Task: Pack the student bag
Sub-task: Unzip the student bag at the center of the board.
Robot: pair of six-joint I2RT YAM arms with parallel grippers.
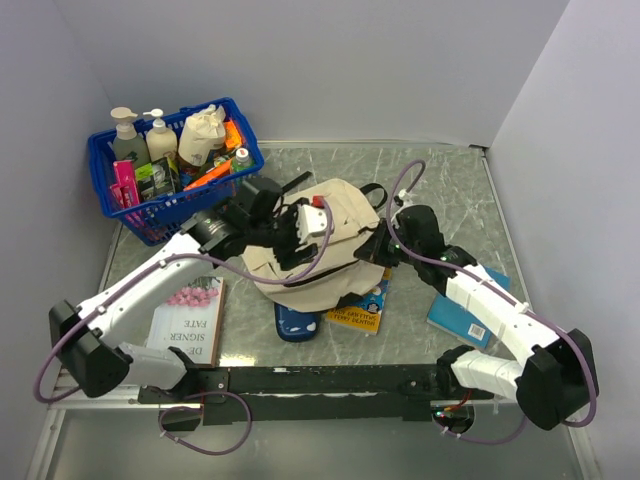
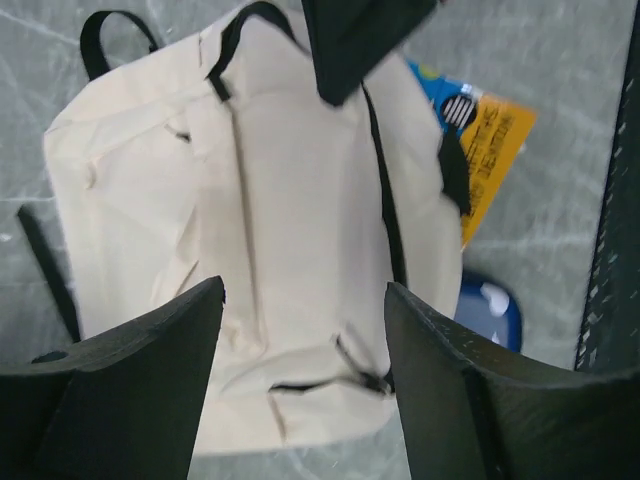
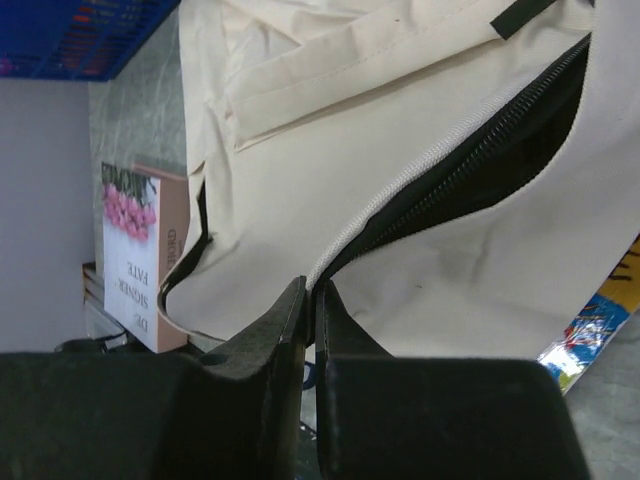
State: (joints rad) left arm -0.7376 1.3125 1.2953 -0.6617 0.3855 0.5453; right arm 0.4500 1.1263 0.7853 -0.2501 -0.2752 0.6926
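Observation:
The student bag (image 1: 325, 245) is a cream-beige backpack with black straps, lying flat in the middle of the table. My left gripper (image 1: 300, 235) hovers over it, open and empty; in the left wrist view its wide-apart fingers (image 2: 305, 300) frame the bag's cloth (image 2: 290, 200) and a small zipper pull below. My right gripper (image 1: 377, 245) is at the bag's right edge. In the right wrist view it (image 3: 312, 290) is shut on the cream zipper edge of the bag (image 3: 420, 300), whose main opening gapes dark above.
A blue basket (image 1: 175, 170) of bottles stands at the back left. A pink-flowered book (image 1: 190, 320) lies front left, a yellow book (image 1: 362, 305) and a dark blue case (image 1: 297, 322) poke out under the bag, and a blue book (image 1: 470, 315) lies right.

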